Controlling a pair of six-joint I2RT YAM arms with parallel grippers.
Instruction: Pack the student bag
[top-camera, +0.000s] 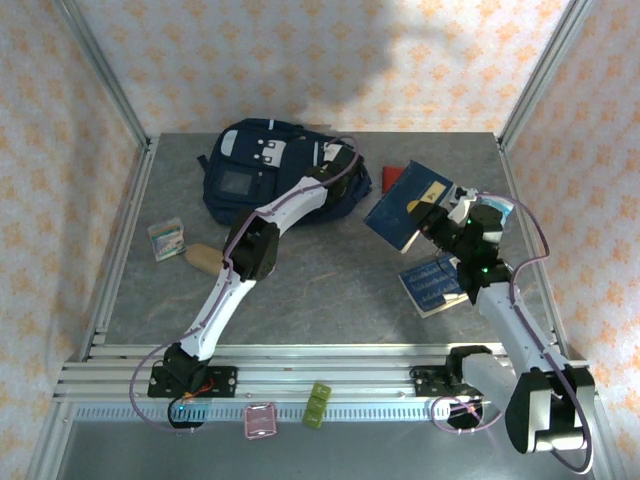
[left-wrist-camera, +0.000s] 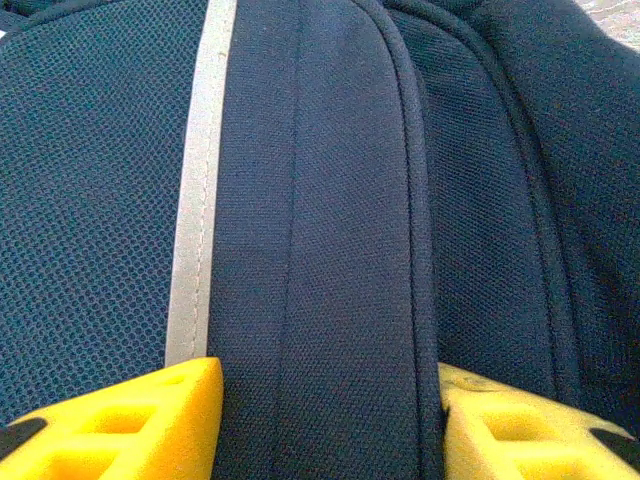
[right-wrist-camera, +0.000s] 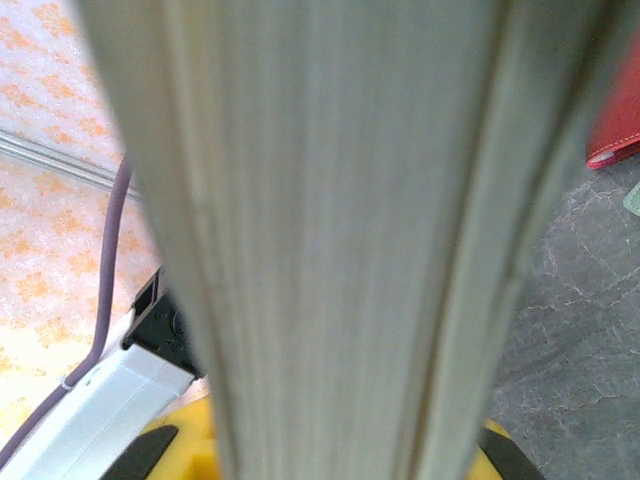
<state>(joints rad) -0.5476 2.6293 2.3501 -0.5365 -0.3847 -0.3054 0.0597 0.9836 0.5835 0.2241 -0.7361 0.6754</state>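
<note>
The right gripper (top-camera: 434, 206) is clasping a blue book (top-camera: 403, 212) aloft; the left gripper (top-camera: 343, 160) is straddling student bag (top-camera: 245, 150) fabric, grip unclear; opening probably comes next.

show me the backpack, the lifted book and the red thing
backpack (top-camera: 238, 182) top view, dark front pocket
lifted book (top-camera: 400, 210) top view, cover middle
red thing (top-camera: 392, 177) top view, exposed corner

I can read nothing here: the pale label on the raised blue book (top-camera: 408, 210), the print on the small box (top-camera: 166, 239), the cover of the patterned book (top-camera: 432, 284) and the patches on the student bag (top-camera: 240, 180) are all illegible.
</note>
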